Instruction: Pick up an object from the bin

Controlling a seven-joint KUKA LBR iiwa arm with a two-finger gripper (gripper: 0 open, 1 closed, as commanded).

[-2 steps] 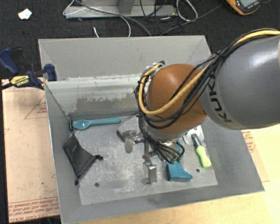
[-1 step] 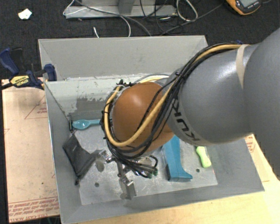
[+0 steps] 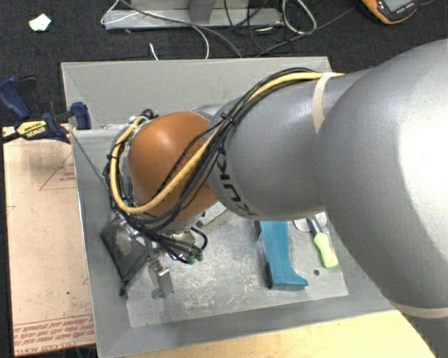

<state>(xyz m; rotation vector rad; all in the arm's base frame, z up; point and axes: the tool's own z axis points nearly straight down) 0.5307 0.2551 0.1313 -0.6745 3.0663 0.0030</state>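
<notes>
In the grey bin [image 3: 217, 293] lie a blue block [image 3: 279, 256] and a yellow-green handle [image 3: 325, 250] (just beside it).

We find bare bin floor [image 3: 223, 278] left of the blue block [image 3: 279, 256], an open lane. Just right of the block lies a yellow-green handle [image 3: 325, 250]. Well left of the block, the gripper [image 3: 160, 277] and a dark flat piece [image 3: 126, 254] crowd the wall. The arm [image 3: 299, 154] overhangs everything behind the block.
</notes>
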